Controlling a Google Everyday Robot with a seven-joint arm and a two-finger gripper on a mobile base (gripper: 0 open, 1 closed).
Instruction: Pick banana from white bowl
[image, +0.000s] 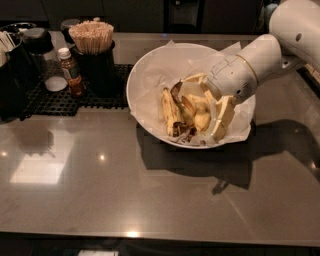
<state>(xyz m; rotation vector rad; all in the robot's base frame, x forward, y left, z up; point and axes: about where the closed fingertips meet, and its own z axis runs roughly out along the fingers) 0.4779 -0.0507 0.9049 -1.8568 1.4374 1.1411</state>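
Inside the white bowl (136, 76), right half: gripper (207, 100) sits low over the fruit, claw spread, pinching nothing. I judge it is set to straddle a piece. The banana (170, 112) lies just left of it on the paper lining, not yet lifted.

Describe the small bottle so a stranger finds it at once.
Left of the white bowl, where the gripper sits, a black mat lies on the table. The bottle stands on it, just left of the stick holder: small, brown, white-capped, unlike the black containers around.
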